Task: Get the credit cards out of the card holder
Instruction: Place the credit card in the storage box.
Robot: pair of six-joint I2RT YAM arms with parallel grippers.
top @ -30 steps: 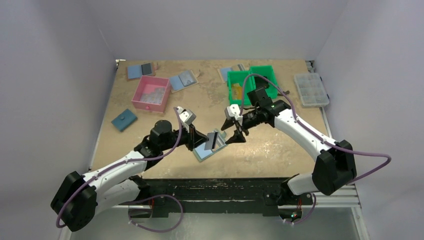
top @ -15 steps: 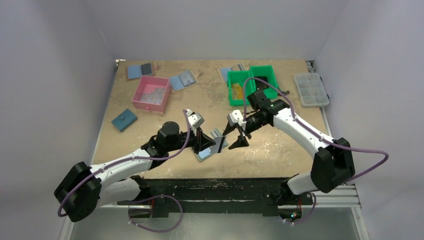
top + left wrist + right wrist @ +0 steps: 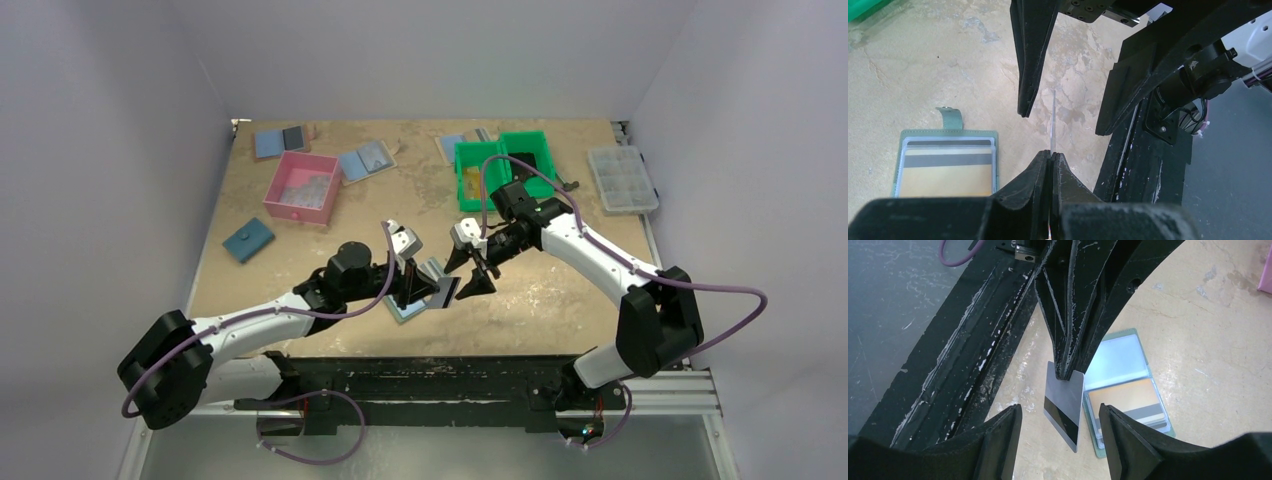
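The card holder [image 3: 405,309] lies open on the table, green-edged, with orange-yellow credit cards [image 3: 945,172] in its clear pocket; it also shows in the right wrist view [image 3: 1128,390]. My left gripper [image 3: 418,285] is shut on one card [image 3: 1064,407], which shows a grey face with a black stripe. It holds the card upright above the table, edge-on in the left wrist view [image 3: 1053,117]. My right gripper [image 3: 468,276] is open. Its fingers [image 3: 1030,60] stand on either side of the card's free end and do not touch it.
A pink tray [image 3: 300,187] and a dark blue closed wallet [image 3: 248,240] sit at the left. A green bin [image 3: 500,160] and a clear compartment box [image 3: 622,180] sit at the back right. Blue-grey folders [image 3: 365,160] lie at the back. The black front rail [image 3: 1148,150] is close.
My left arm has carried the card to the right, away from the holder and up to the right gripper. The right gripper has stayed open, nearly in place, and now straddles the card.
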